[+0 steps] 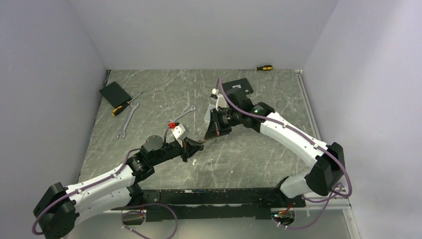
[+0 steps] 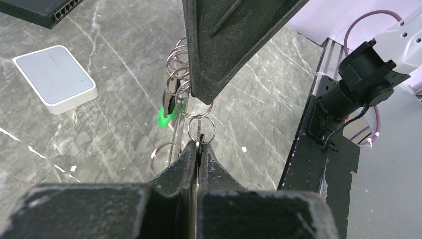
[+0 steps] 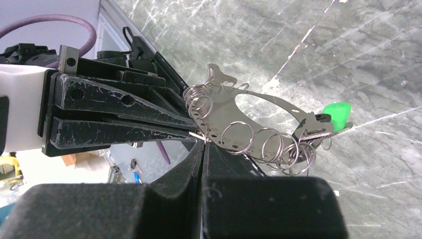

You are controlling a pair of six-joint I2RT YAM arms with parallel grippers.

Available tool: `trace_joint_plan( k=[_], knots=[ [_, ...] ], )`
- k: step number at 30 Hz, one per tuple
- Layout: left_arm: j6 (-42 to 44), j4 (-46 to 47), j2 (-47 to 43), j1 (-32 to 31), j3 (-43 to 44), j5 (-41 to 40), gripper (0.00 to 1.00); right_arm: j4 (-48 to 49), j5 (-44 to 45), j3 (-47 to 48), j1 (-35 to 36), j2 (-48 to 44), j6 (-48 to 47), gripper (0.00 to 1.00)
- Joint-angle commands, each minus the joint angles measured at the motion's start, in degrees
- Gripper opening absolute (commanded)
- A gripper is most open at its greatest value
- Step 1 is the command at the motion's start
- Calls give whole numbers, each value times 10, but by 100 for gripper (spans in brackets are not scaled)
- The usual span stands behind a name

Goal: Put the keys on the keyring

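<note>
1. No text, brand, number or sign can be read in any view.
2. White box [image 2: 54,78]: its top face is plain.
3. Black switch [image 2: 35,7]: a row of ports shows, but any marking is too small to read.

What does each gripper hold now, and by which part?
Right gripper: the keyring, pinched at its plate's perforated edge. Left gripper: a small ring on the keyring, pinched at its near side.
</note>
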Motion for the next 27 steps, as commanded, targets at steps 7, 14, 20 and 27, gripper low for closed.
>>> trace_joint_plan(
  k=[7, 14, 20, 27],
  knots=[
    [19, -96, 10, -7, 31, -17, 1, 45, -7, 18, -19, -21, -54, 0],
    [24, -116, 9, -10, 33, -23, 4, 67, -25, 7, -19, -10, -68, 0],
    [38, -139, 10, -11, 47, -7, 22, 73, -28, 0, -19, -14, -85, 0],
    [48, -203, -17, -22, 79, 16, 46, 84, -15, -17, -19, -35, -126, 0]
  ],
)
